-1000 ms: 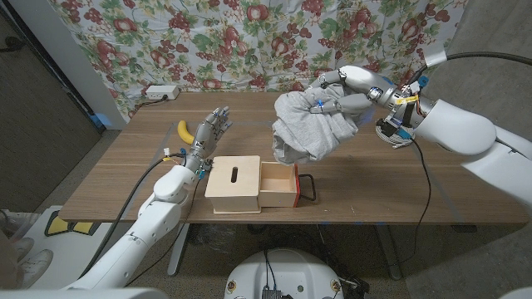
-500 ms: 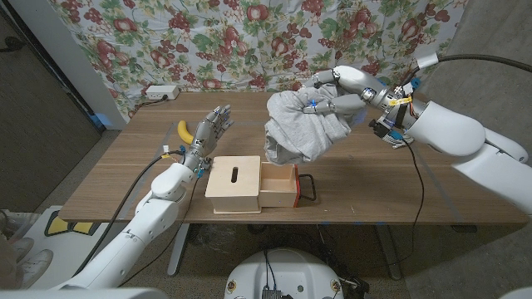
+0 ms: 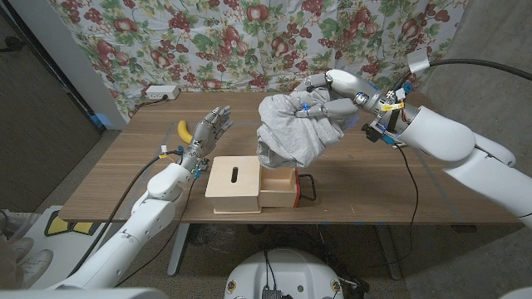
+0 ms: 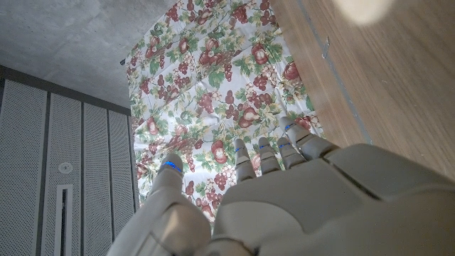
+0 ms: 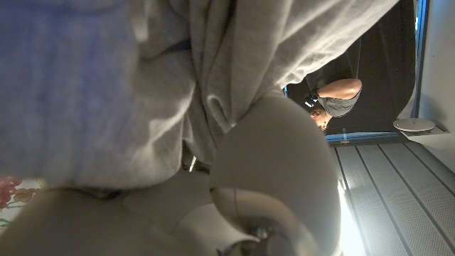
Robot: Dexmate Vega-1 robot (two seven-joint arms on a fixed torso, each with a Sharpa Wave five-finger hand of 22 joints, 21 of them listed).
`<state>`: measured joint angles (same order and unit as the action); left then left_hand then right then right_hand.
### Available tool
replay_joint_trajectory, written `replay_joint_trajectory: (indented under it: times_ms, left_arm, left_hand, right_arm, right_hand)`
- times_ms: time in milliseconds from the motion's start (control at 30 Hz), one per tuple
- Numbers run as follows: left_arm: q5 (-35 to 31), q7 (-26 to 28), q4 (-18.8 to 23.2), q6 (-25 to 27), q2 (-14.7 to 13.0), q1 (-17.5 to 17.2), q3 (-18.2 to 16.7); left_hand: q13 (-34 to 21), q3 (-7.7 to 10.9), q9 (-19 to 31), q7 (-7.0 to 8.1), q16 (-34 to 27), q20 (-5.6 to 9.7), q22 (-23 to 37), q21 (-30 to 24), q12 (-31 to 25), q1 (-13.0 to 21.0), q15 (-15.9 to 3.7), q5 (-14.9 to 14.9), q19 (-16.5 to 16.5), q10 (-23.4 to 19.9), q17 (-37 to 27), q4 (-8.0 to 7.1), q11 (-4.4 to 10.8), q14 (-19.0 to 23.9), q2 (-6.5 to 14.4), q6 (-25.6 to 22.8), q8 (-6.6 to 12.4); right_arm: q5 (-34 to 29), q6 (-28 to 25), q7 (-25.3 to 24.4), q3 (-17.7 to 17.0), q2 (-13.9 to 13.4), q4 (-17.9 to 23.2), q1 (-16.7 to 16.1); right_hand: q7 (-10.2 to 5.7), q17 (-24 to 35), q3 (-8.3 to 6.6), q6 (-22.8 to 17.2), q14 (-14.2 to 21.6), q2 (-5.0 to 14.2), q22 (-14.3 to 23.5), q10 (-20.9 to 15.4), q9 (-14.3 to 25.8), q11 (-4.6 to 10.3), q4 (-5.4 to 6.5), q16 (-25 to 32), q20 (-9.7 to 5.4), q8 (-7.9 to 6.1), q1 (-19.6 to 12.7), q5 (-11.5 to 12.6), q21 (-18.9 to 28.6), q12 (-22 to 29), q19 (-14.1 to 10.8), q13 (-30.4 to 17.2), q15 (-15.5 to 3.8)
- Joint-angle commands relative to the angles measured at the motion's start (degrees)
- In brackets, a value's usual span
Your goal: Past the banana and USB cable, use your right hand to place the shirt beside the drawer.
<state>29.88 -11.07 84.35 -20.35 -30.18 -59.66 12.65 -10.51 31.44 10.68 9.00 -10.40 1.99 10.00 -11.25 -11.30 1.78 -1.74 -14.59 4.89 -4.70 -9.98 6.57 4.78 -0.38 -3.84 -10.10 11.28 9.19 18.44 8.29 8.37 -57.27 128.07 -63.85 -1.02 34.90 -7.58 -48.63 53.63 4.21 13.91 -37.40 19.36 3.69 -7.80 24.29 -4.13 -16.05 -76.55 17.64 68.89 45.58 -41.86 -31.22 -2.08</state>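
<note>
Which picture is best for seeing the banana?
The head view: the banana lies whole on the table, just beyond the left hand. The left wrist view has only a blurred pale blob, maybe the banana; the right wrist view gives shirt instead.

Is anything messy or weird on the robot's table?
Two small things. The wooden box's drawer is pulled partway out toward the robot's right. The gray shirt is bunched up in the right hand, dangling above that open drawer instead of lying beside it. The banana lies on the table, and nothing looks spilled or broken.
</note>
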Motion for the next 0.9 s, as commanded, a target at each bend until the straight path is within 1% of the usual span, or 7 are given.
replay_joint_trajectory:
  times_ms: [33,167,233,300,500,700,900]
  left_arm:
    - [0.33,0.12,2.15,0.68,-1.31,-1.76,-1.07]
    - [0.27,-0.23,1.97,0.38,-1.35,-1.6,-0.99]
    - [0.25,-0.15,1.94,0.32,-1.26,-1.57,-0.97]
    - [0.33,-0.18,1.88,0.28,-1.17,-1.52,-0.96]
    - [0.13,-0.11,1.78,0.44,-1.09,-1.37,-0.68]
    - [0.21,-0.42,2.28,1.37,-1.51,-1.47,-0.45]
    - [0.1,0.01,2.87,1.75,-1.76,-1.81,-0.72]
  left_hand:
    - [-0.19,-0.23,0.15,0.07,-0.19,2.57,0.2,-0.06,-0.14,0.25,-3.55,0.09,-0.28,0.4,-0.27,-0.08,-0.01,-0.54,0.27,-0.41,-0.04]
    - [-0.19,-0.24,0.15,0.02,-0.18,2.57,0.2,-0.06,-0.12,0.26,-3.58,0.09,-0.28,0.45,-0.27,-0.07,-0.05,-0.58,0.29,-0.43,-0.03]
    - [-0.19,-0.24,0.15,0.02,-0.19,2.57,0.2,-0.06,-0.14,0.27,-3.62,0.09,-0.27,0.41,-0.27,-0.06,0.06,-0.58,0.29,-0.44,-0.03]
    - [-0.19,-0.25,0.15,0.05,-0.17,2.58,0.2,-0.06,-0.15,0.27,-3.58,0.1,-0.27,0.4,-0.27,-0.06,0.04,-0.63,0.3,-0.44,-0.03]
    - [-0.19,-0.26,0.15,0.08,-0.18,2.6,0.2,-0.05,-0.15,0.28,-3.58,0.1,-0.3,0.4,-0.27,-0.04,0.02,-0.64,0.31,-0.38,-0.06]
    - [-0.19,-0.27,0.15,-0.02,-0.14,2.56,0.2,-0.02,-0.13,0.3,-3.45,0.11,-0.38,0.45,-0.27,-0.02,-0.04,-0.77,0.33,-0.35,-0.07]
    - [-0.19,-0.28,0.15,-0.08,-0.13,2.52,0.2,-0.01,-0.11,0.31,-3.41,0.13,-0.41,0.5,-0.27,0.0,-0.01,-0.83,0.34,-0.37,-0.06]
  right_arm:
    - [-1.69,1.13,-0.44,2.3,0.85,-1.54,0.44]
    - [-1.81,1.39,0.01,3.41,1.14,-2.52,1.24]
    - [-1.91,1.37,-0.13,3.62,1.31,-2.72,1.35]
    - [-0.57,1.5,0.21,4.02,1.61,-3.06,1.38]
    - [-1.3,1.86,0.24,4.58,1.56,-3.59,1.56]
    - [0.78,2.8,1.47,6.27,2.25,-6.06,2.11]
    - [0.4,3.11,1.57,7.32,2.5,-7.39,2.18]
  right_hand:
    - [0.03,0.03,-0.09,-0.49,5.96,2.43,0.05,-0.36,0.23,0.21,0.14,0.27,-7.55,0.21,-1.86,0.16,0.52,0.15,0.31,-0.1,-11.53]
    - [0.0,-0.01,-0.05,-0.44,5.95,2.37,-0.02,-0.37,0.3,0.19,0.03,0.23,-7.6,0.3,-1.95,0.18,0.84,0.15,0.43,-0.13,-11.55]
    - [-0.04,0.03,-0.04,-0.5,6.02,2.39,-0.07,-0.41,0.31,0.34,0.0,0.28,-7.6,0.34,-1.98,0.2,1.03,0.11,0.53,-0.06,-11.53]
    - [-0.02,-0.04,-0.04,-0.52,5.96,2.37,-0.12,-0.42,0.34,0.25,-0.07,0.2,-7.62,0.38,-2.05,0.22,1.2,0.07,0.65,-0.01,-11.53]
    - [-0.08,0.06,-0.12,-0.59,5.98,2.36,-0.24,-0.34,0.45,0.28,-0.34,0.23,-7.64,0.47,-2.47,0.27,1.7,0.05,0.87,-0.08,-11.55]
    - [-0.19,0.1,-0.06,-0.7,5.95,2.34,-0.4,-0.52,0.52,0.39,-0.32,0.19,-7.49,0.57,-2.43,0.26,2.15,0.07,1.2,-0.03,-11.55]
    - [-0.17,0.22,-0.01,-0.88,6.02,2.29,-0.55,-0.68,0.58,0.44,-0.3,0.26,-7.41,0.61,-2.37,0.27,2.44,0.1,1.49,-0.02,-11.56]
